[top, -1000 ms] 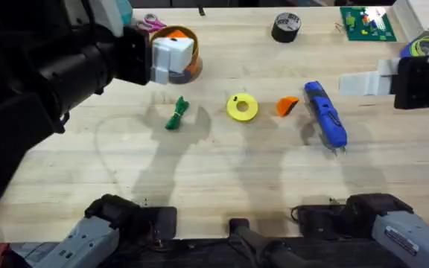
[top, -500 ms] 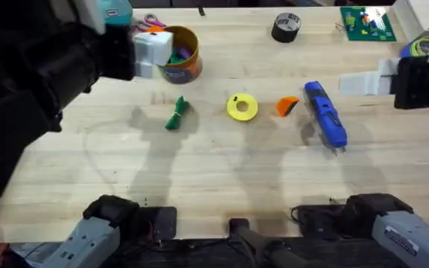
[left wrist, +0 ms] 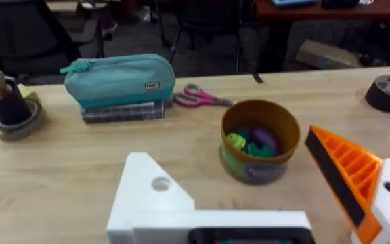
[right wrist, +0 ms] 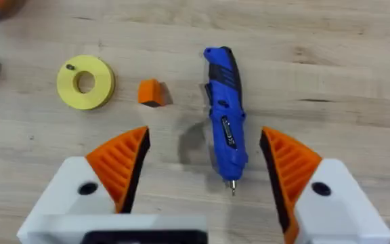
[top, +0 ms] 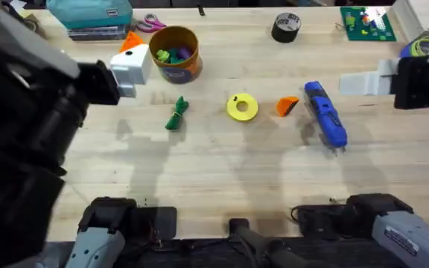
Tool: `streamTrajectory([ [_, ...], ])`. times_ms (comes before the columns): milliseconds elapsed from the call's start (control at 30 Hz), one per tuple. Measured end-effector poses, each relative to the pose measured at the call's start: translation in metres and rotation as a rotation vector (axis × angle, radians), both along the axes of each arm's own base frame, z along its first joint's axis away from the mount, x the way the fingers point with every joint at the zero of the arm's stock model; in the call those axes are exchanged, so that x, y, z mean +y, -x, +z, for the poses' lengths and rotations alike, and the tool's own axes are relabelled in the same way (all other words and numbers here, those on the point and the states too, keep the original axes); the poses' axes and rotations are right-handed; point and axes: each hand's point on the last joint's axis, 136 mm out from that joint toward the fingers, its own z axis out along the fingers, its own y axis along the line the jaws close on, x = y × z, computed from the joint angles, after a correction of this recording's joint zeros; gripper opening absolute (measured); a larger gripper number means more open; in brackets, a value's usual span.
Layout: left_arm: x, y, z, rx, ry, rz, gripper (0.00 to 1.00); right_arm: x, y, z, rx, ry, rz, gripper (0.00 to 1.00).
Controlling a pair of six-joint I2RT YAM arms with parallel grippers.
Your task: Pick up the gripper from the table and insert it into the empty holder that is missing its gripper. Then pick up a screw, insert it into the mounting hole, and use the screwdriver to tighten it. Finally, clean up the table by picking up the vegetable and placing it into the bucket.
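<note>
The orange block [top: 287,106] [right wrist: 151,91] lies on the table between a yellow ring [top: 242,107] and the blue screwdriver [top: 325,115] [right wrist: 225,115]. To the ring's left lies the green vegetable [top: 177,114]. The orange bucket [top: 175,53] [left wrist: 259,139] stands at the back with coloured toys inside. My left gripper [top: 129,59] [left wrist: 227,150] hovers open to the left of the bucket. One of its fingers is the bare white holder [left wrist: 151,196], the other carries an orange pad. My right gripper [top: 360,83] [right wrist: 204,135] stands open above the screwdriver, holding nothing.
A teal pouch [top: 91,15], scissors [top: 151,22], a black tape roll [top: 286,27] and a green board [top: 366,22] line the far edge. A small dark speck sits on the yellow ring [right wrist: 84,81]. The front half of the table is bare wood.
My left arm has swung left and drawn back from above the bucket, so the bucket's inside shows now. The right arm and the things on the table have stayed put.
</note>
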Motion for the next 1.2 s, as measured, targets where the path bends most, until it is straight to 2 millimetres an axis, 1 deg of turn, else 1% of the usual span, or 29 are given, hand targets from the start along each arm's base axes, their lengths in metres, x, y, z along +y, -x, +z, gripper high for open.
streamTrajectory([
  [233, -0.004, 0.002, -0.020, -0.121, 0.015, -0.032, 0.985, 0.000, 0.000, 0.000, 0.000, 0.000, 0.000, 0.996],
  [333, -0.006, 0.004, -0.025, -0.181, 0.018, -0.046, 0.985, 0.000, 0.000, 0.000, 0.000, 0.000, 0.000, 0.996],
  [567, -0.007, 0.011, -0.042, -0.257, 0.021, -0.054, 0.985, 0.000, 0.000, 0.000, 0.000, 0.000, 0.000, 0.997],
  [600, -0.007, 0.014, -0.048, -0.272, 0.021, -0.055, 0.985, 0.000, 0.000, 0.000, 0.000, 0.000, 0.000, 0.997],
  [733, -0.007, 0.019, -0.046, -0.306, 0.021, -0.058, 0.985, 0.000, 0.000, 0.000, 0.000, 0.000, 0.000, 0.996],
  [867, -0.009, 0.023, -0.047, -0.312, 0.023, -0.067, 0.985, 0.000, 0.000, 0.000, 0.000, 0.000, 0.000, 0.997],
  [1033, -0.014, 0.025, -0.057, -0.292, 0.025, -0.100, 0.985, 0.000, 0.000, 0.000, 0.000, 0.000, 0.000, 0.996],
  [1200, -0.021, 0.025, -0.074, -0.276, 0.029, -0.139, 0.985, 0.000, 0.000, 0.000, 0.000, 0.000, 0.000, 0.997],
])
